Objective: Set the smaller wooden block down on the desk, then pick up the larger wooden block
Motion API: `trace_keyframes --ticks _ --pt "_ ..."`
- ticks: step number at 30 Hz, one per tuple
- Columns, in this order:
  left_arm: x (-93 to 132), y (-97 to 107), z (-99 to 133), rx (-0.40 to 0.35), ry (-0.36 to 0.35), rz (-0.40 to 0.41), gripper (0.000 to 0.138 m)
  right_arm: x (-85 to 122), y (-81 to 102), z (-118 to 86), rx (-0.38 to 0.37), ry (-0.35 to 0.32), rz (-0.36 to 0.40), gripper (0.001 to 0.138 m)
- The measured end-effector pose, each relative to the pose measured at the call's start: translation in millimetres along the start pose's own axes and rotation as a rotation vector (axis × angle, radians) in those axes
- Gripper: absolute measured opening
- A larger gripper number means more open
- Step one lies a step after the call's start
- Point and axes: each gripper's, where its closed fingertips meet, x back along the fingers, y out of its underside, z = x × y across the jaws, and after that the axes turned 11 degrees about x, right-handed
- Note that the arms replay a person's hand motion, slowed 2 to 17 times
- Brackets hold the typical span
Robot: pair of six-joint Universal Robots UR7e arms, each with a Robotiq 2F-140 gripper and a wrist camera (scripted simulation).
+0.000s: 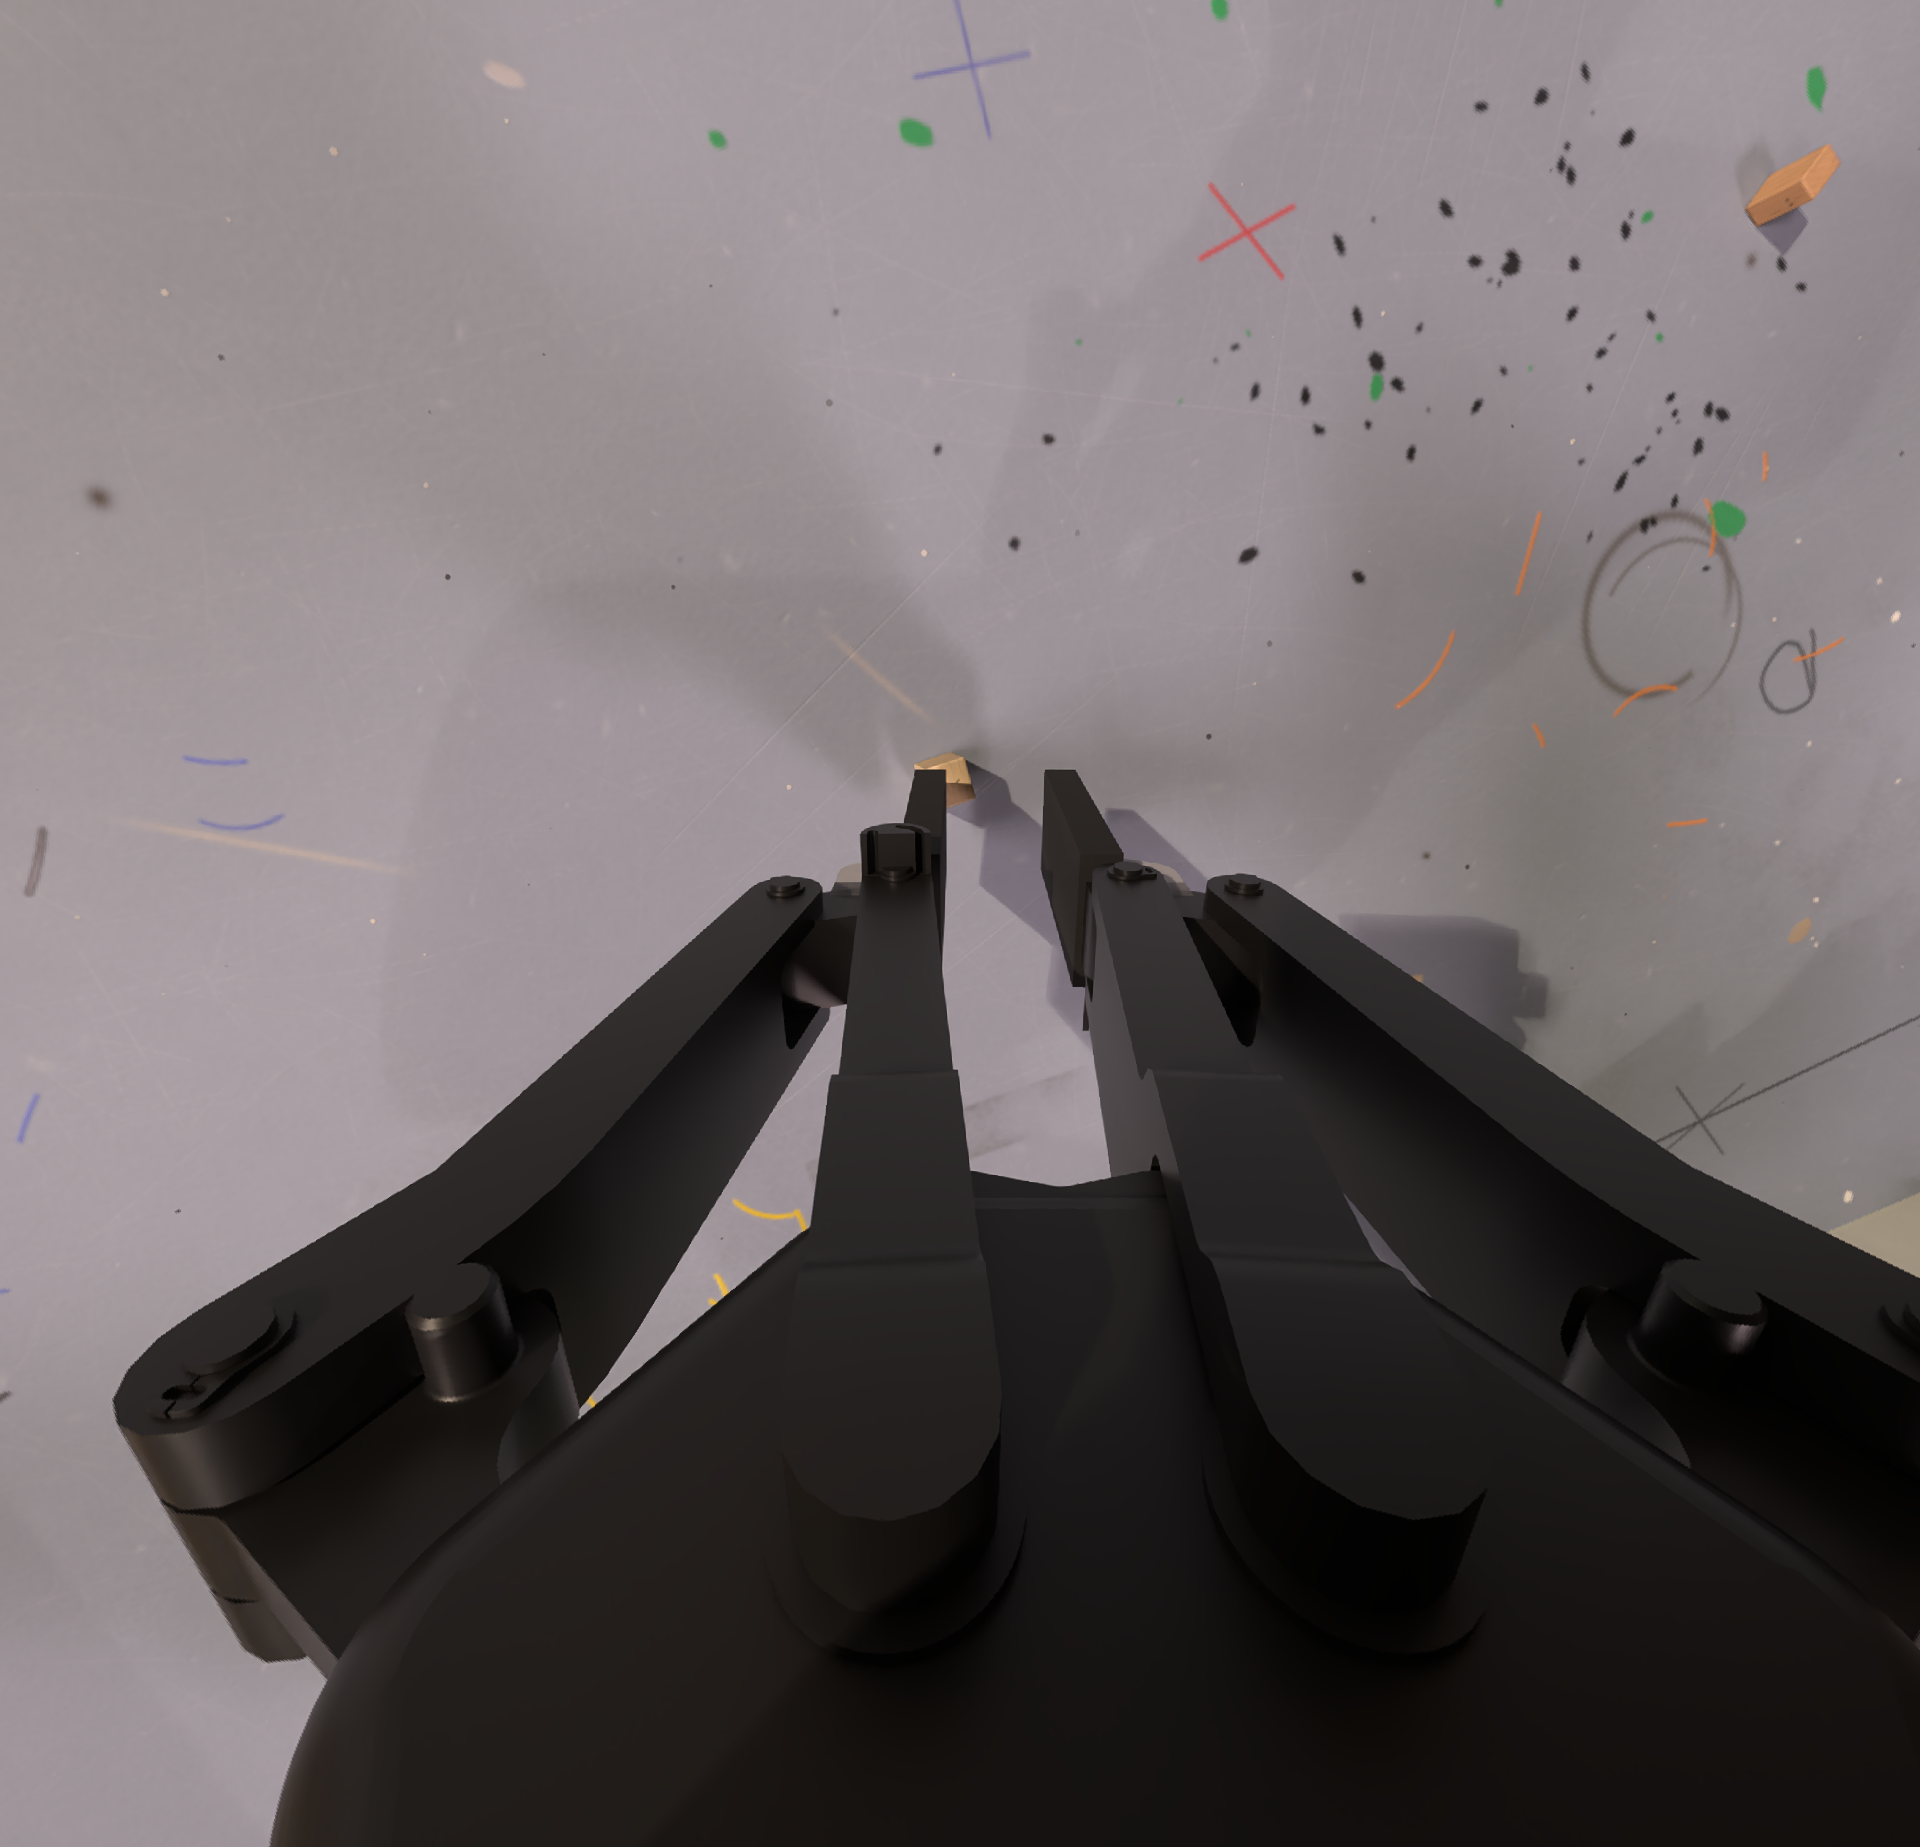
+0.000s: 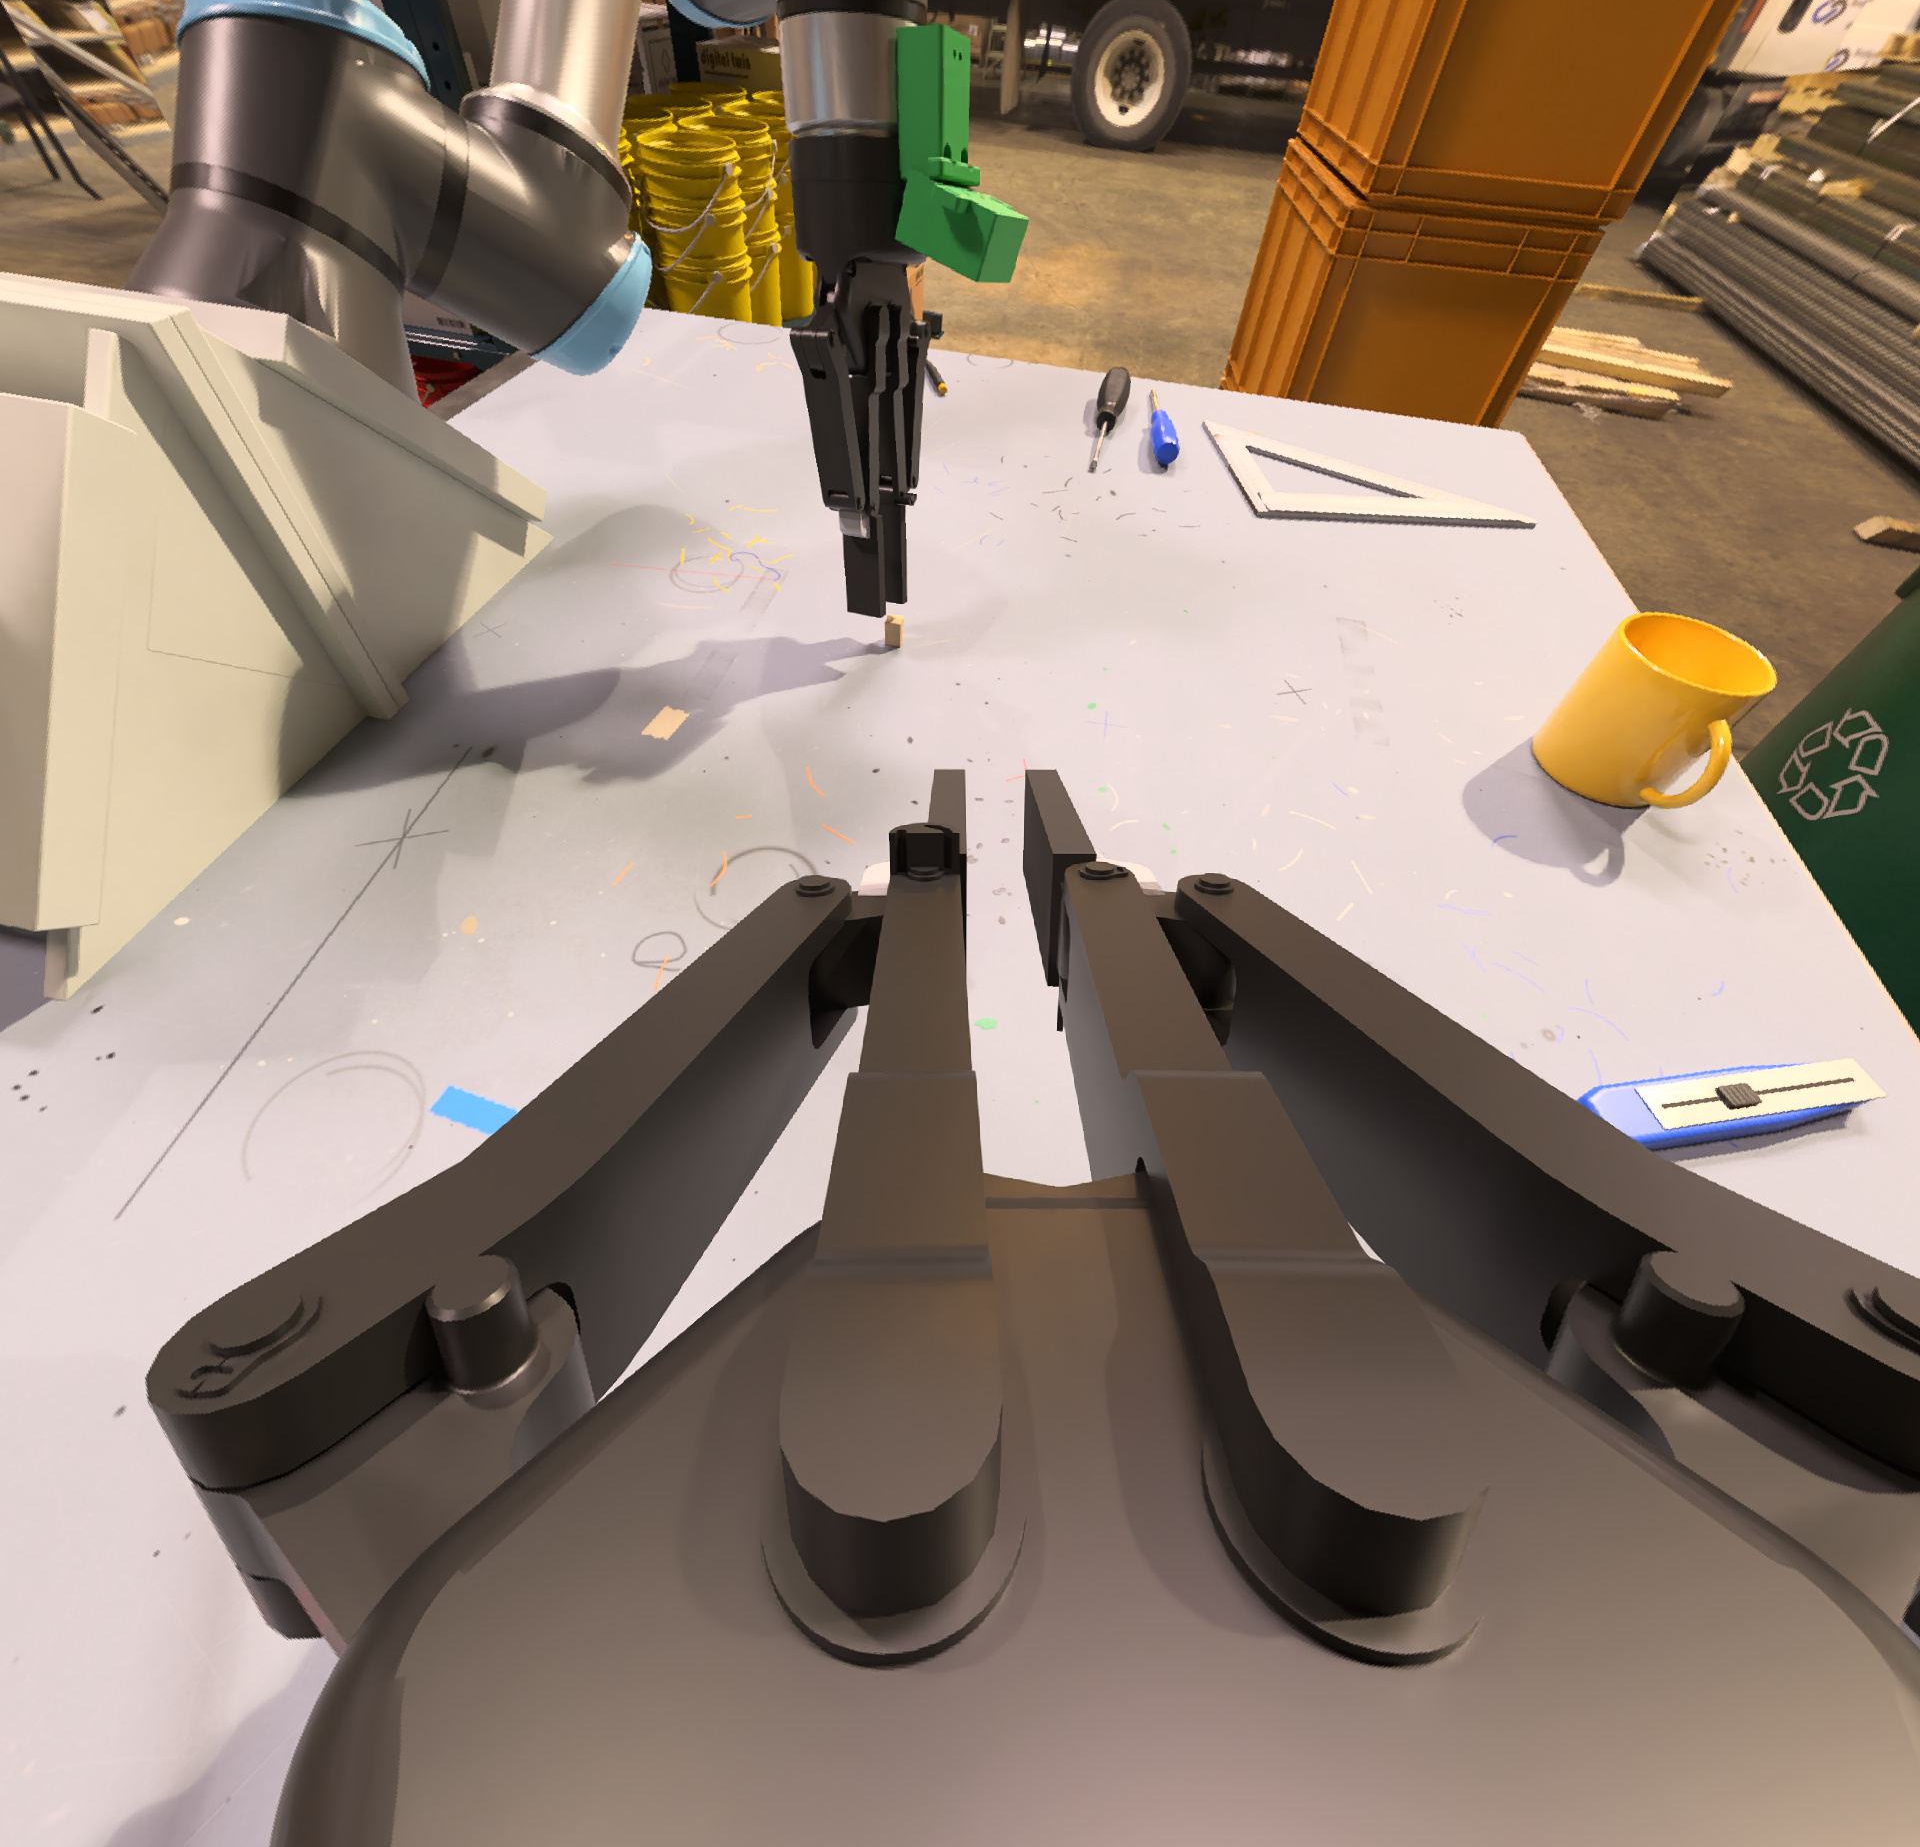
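The smaller wooden block (image 1: 954, 771) stands on the grey desk (image 1: 520, 447), just past my left gripper's left fingertip, which hides part of it. My left gripper (image 1: 992, 774) is open by a narrow gap, with nothing between its fingers. In the right wrist view the left gripper (image 2: 873, 602) points straight down, its tips just above that block (image 2: 892, 630). The larger wooden block (image 1: 1792, 185) lies far off at the upper right of the left wrist view. My right gripper (image 2: 992, 774) hovers over the desk (image 2: 1143, 634), narrowly open and empty.
A yellow mug (image 2: 1652, 711) and a blue utility knife (image 2: 1730, 1096) lie at the right. Two screwdrivers (image 2: 1107, 415) and a set square (image 2: 1361, 483) lie at the back. A pale housing (image 2: 208, 571) stands at the left. Orange crates (image 2: 1455, 166) stand beyond the desk.
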Motion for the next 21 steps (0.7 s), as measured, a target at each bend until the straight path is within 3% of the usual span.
trace_keyframes --ticks 21 --pt "-5.7 0.2 -6.1 0.045 -0.002 -0.021 0.028 4.9 4.3 3.1 -0.021 0.007 0.01 0.015"
